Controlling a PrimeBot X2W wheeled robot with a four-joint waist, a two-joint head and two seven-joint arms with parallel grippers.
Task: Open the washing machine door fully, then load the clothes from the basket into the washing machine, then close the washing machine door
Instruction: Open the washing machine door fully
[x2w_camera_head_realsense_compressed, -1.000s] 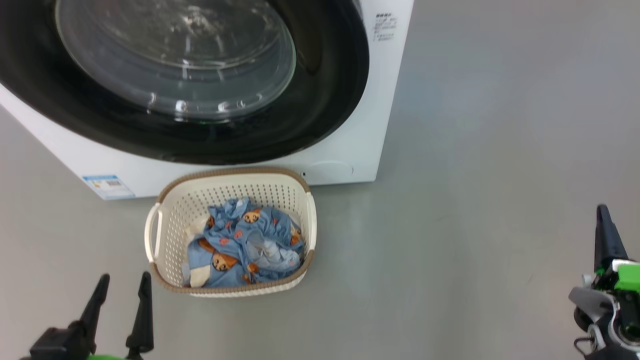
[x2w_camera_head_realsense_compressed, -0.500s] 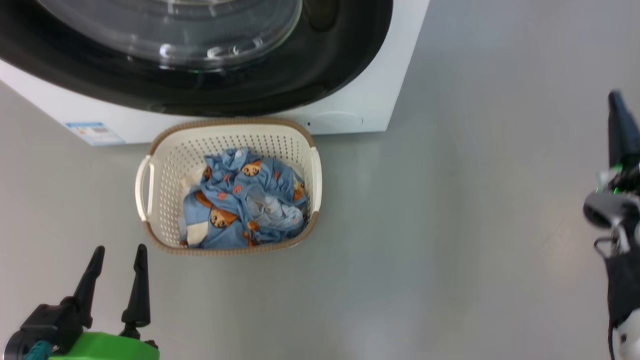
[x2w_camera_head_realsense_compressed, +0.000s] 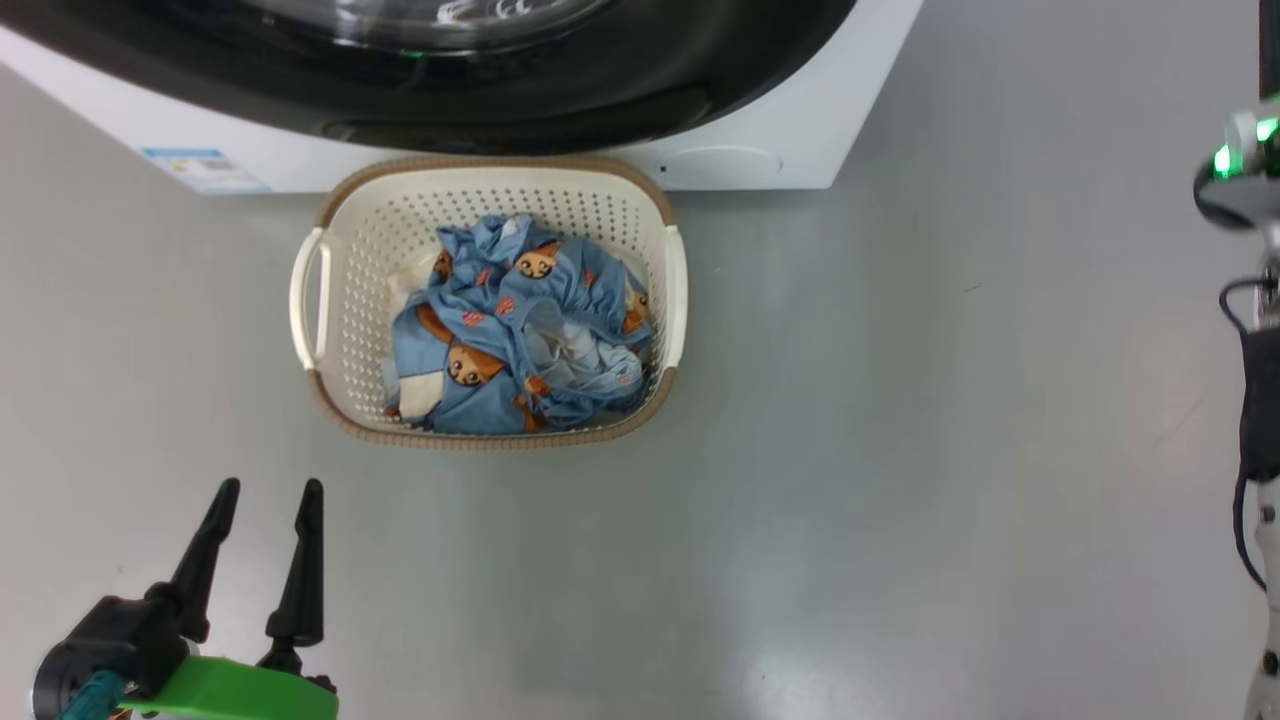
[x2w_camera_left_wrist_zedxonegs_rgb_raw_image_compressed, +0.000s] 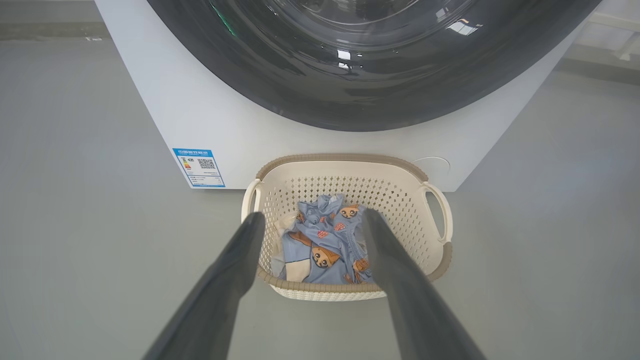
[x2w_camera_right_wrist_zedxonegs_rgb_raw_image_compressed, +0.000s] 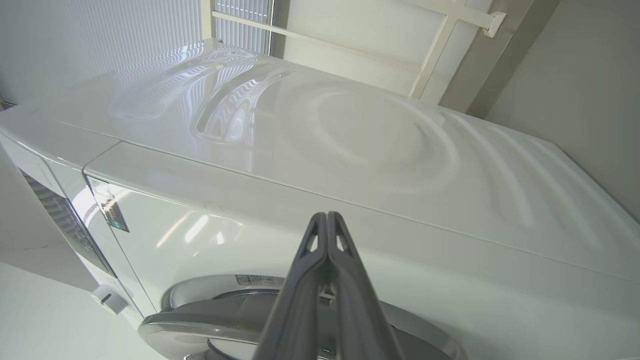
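While the left gripper (x2w_camera_head_realsense_compressed: 272, 485) hung over the floor (x2w_camera_head_realsense_compressed: 900, 450), its two fingers stood fully apart and held nothing. Just ahead of its fingertips sat the basket (x2w_camera_head_realsense_compressed: 497, 165), with the clothes (x2w_camera_head_realsense_compressed: 520, 340) heaped inside. Beyond the basket stood the washing machine (x2w_camera_head_realsense_compressed: 800, 120), the washing machine door (x2w_camera_head_realsense_compressed: 600, 90) standing ajar. The right gripper (x2w_camera_right_wrist_zedxonegs_rgb_raw_image_compressed: 326, 216), fingers pressed together and empty, pointed at the machine's white casing beside the door.

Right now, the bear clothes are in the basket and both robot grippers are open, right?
No. The right gripper is shut, its fingers pressed together in the right wrist view. The left gripper is open, and the bear-print clothes are in the basket.
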